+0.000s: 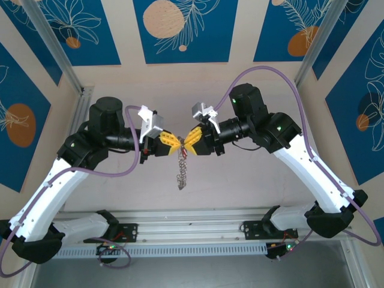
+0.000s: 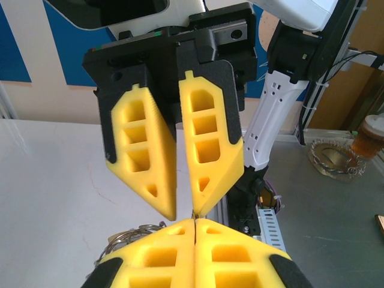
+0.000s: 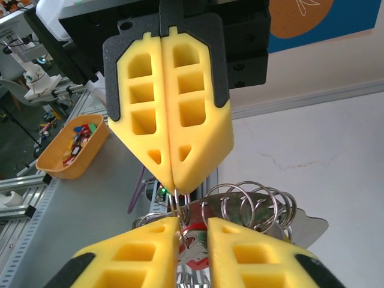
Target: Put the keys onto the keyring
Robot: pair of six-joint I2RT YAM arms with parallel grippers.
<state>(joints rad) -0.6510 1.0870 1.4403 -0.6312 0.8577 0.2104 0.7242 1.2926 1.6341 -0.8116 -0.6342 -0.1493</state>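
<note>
My two grippers meet tip to tip above the middle of the table. The left gripper (image 1: pixel 174 143) (image 2: pixel 195 221) (image 3: pixel 176 187) is shut on a thin wire ring of the keyring. The keyring (image 1: pixel 182 173) hangs below as a floppy chain of silvery rings (image 3: pixel 258 204) (image 2: pixel 129 237). The right gripper (image 1: pixel 191 141) (image 2: pixel 183 214) (image 3: pixel 193 223) stands open, with a gap between its yellow fingers. In that gap I see the ring wire and, just behind it, the key with its red head (image 3: pixel 201 259) (image 1: pixel 183 153). I cannot tell whether the key is threaded on.
The pale table (image 1: pixel 240 186) lies under the hanging chain. An aluminium rail (image 1: pixel 192 222) runs along the near edge by the arm bases. Off the table, an orange bin (image 3: pixel 69 147) holds small items. A cup (image 2: pixel 367 135) stands on a grey bench.
</note>
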